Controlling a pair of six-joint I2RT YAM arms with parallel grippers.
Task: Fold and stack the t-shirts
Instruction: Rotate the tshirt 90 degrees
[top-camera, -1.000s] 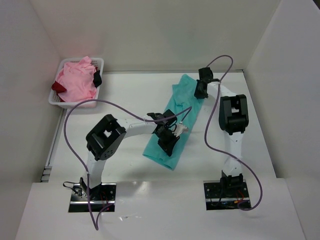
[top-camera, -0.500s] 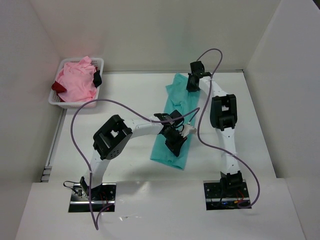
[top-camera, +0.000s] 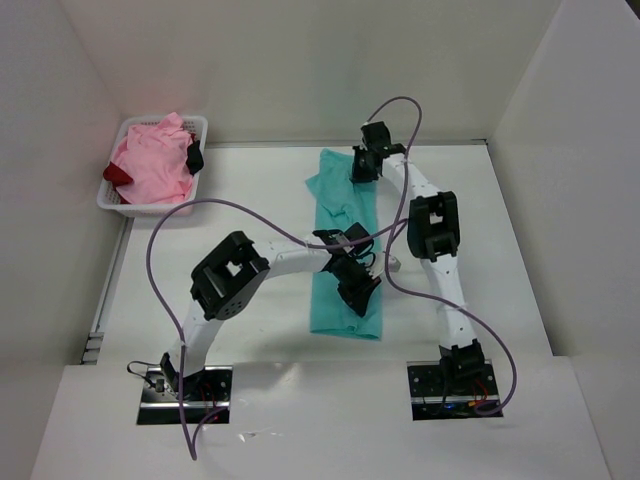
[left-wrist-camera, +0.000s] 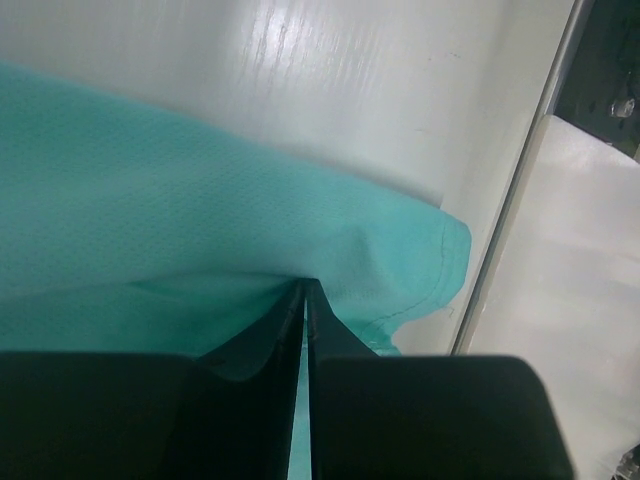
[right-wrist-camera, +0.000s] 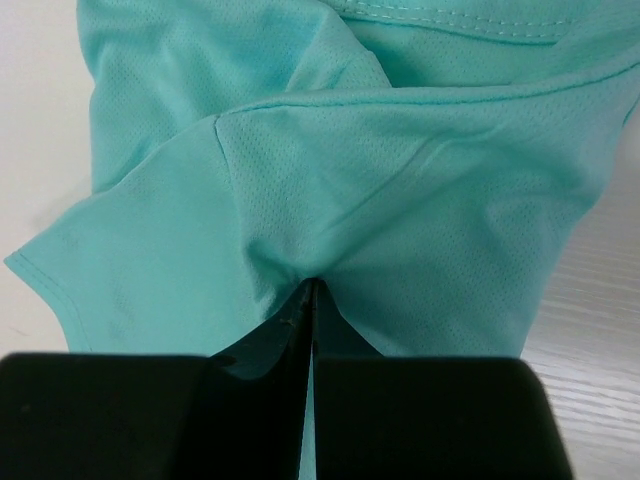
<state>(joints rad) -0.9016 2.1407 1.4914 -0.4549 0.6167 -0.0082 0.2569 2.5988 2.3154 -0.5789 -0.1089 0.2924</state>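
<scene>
The teal t-shirt (top-camera: 342, 250) lies as a long folded strip down the middle of the table. My left gripper (top-camera: 357, 292) is shut on the teal cloth (left-wrist-camera: 200, 240) near its near end. My right gripper (top-camera: 362, 168) is shut on the far end of the teal cloth (right-wrist-camera: 400, 180). The light pink t-shirt (top-camera: 150, 165) is bunched in the white basket (top-camera: 197, 126) at the far left. The dark red t-shirt (top-camera: 117, 174) shows as a small patch at the basket's left side.
White walls close in the table on the left, back and right. A purple cable (top-camera: 170, 215) loops from the left arm over the table's left half. A dark object (top-camera: 194, 157) lies on the pink cloth in the basket.
The right gripper has moved left and the left one slightly right, with the teal t-shirt held between them. The strip has swung from a slant to nearly straight up and down the table.
</scene>
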